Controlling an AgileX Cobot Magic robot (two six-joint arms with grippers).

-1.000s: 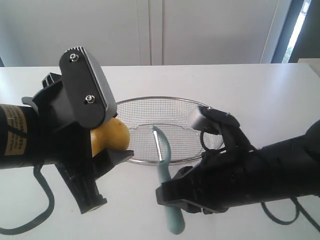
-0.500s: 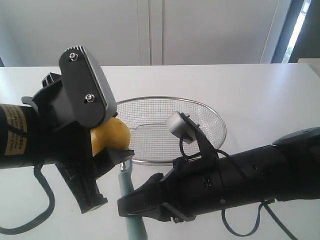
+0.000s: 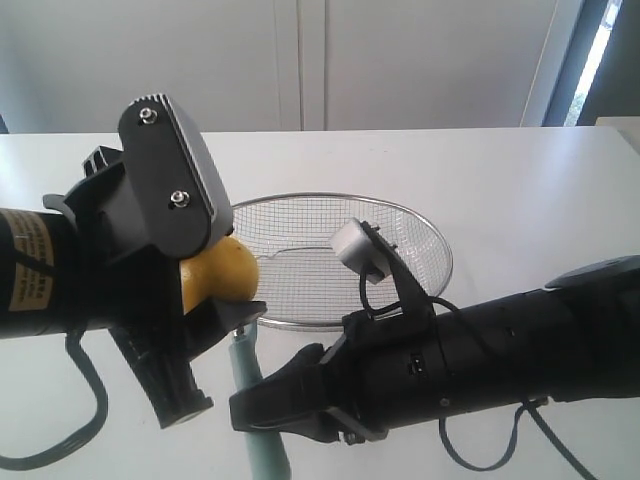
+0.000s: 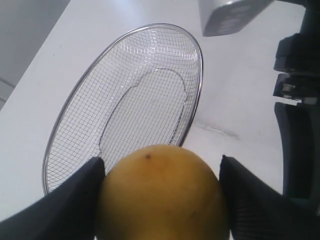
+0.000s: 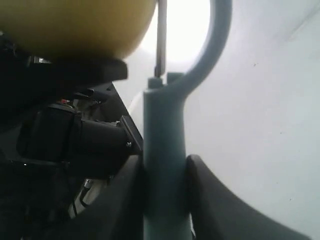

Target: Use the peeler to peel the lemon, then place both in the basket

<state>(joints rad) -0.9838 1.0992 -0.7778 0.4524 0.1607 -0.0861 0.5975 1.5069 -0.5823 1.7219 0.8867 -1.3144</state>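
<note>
My left gripper (image 3: 215, 290) is shut on the yellow lemon (image 3: 218, 272), held above the table left of the basket (image 3: 420, 235); the lemon (image 4: 162, 195) fills the gap between both fingers in the left wrist view. My right gripper (image 3: 262, 415) is shut on the peeler (image 3: 250, 385), clamping its pale teal handle (image 5: 164, 165). The peeler's curved head (image 5: 212, 45) and blade sit right under the lemon (image 5: 75, 25), beside the left gripper's lower finger. The basket (image 4: 197, 65) of silver wire mesh lies empty on the white table.
The white table (image 3: 520, 180) extends behind and right of the basket. A white wall with cabinet doors (image 3: 300, 60) stands at the back. The right arm's wrist camera (image 3: 357, 250) juts over the basket's front rim.
The right arm swung left with the peeler, carrying its head from in front of the basket to just under the lemon. Over the last half second it only edged slightly. The left arm held still.
</note>
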